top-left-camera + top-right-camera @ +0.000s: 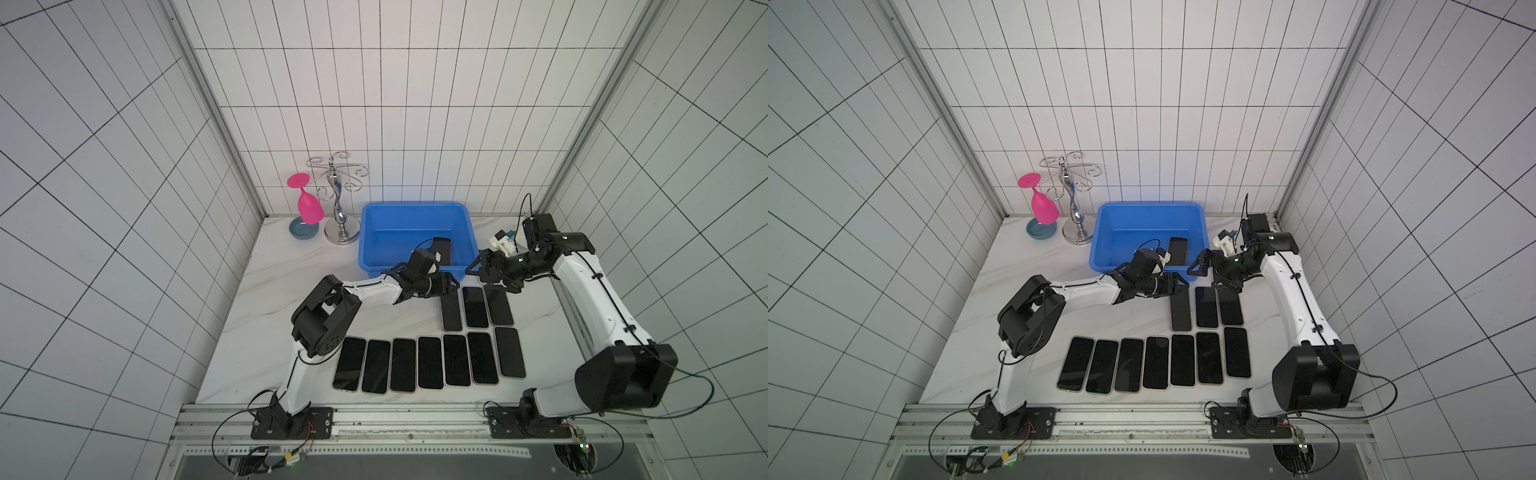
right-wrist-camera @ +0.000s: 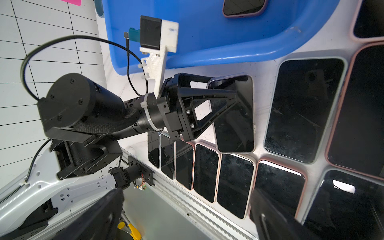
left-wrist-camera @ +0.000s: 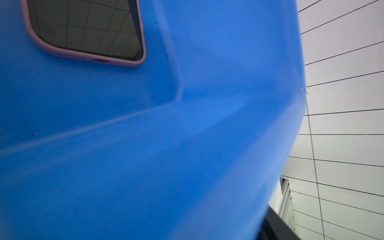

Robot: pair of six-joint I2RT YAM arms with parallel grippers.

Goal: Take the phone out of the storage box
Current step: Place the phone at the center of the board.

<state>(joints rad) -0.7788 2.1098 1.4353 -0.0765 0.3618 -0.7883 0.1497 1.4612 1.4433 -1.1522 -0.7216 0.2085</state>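
The blue storage box (image 1: 376, 216) stands at the back of the table. One phone (image 1: 443, 248) in a pinkish case lies face up near the box's right wall, seen also in the left wrist view (image 3: 83, 27). My left gripper (image 1: 454, 286) hovers open just in front of the box's front rim, at the raised far end of a phone (image 1: 451, 316) that is tilted on the table. My right gripper (image 1: 487, 277) is open and empty beside the box's front right corner, its fingers (image 2: 274, 218) spread wide. Only one left finger (image 3: 276, 226) shows in the left wrist view.
Several phones (image 1: 430, 365) lie face up in a row near the table's front, and two more (image 1: 476, 307) lie behind them beside the one at my left gripper. At the back left stand a chrome rack (image 1: 340, 208) with a pink glass (image 1: 309, 205) and a grey-blue dish (image 1: 302, 230).
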